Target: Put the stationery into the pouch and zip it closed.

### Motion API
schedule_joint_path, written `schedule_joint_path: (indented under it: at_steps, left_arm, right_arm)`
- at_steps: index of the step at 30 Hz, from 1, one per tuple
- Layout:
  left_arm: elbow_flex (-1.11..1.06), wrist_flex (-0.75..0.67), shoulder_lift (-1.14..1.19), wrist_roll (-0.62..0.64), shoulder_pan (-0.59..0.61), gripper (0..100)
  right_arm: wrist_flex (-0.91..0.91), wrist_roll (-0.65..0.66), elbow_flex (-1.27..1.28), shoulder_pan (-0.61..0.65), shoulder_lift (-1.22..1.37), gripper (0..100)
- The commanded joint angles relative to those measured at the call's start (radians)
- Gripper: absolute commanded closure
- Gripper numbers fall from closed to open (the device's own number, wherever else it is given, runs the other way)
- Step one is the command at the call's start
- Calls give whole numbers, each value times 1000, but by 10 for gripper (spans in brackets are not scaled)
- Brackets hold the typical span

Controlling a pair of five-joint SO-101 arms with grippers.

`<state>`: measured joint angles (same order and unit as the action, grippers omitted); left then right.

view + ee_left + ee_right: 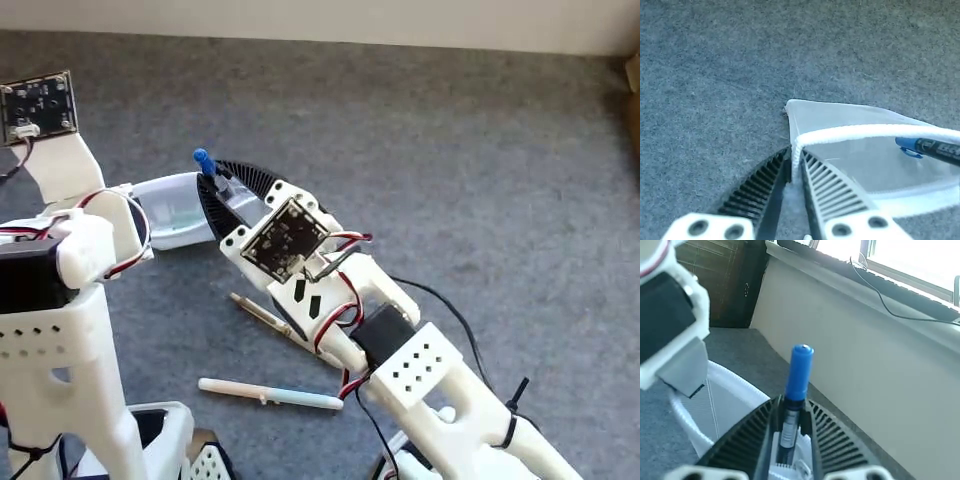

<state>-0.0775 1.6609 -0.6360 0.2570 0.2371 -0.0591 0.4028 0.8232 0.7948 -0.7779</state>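
Two holds: left end effector (pixel 793 152) pinches pouch (pixel 840 120) rim, right end effector (pixel 792 405) grasps blue pen (pixel 801 367).

Mid-frame, the right gripper (pixel 793 404) clamped the blue-capped pen (pixel 801 365) upright, cap poking past the jaws; the white mesh pouch (pixel 742 382), apparently open, sat just behind.

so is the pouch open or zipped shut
Open. The left gripper pinches the pouch by its white rim, the mouth gapes wide, and the right gripper holds a blue pen at it.
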Motion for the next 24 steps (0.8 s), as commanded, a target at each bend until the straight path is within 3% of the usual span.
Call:
schedule_joint_path:
  at_steps: [1,24]
  left_arm:
    - [-7,-15,5,-8,19,994]
    - [-8,-12,7,-8,19,994]
  right_arm:
    - [-4,84,-70,-2,-13,988]
    - [-5,100,-70,-2,-13,964]
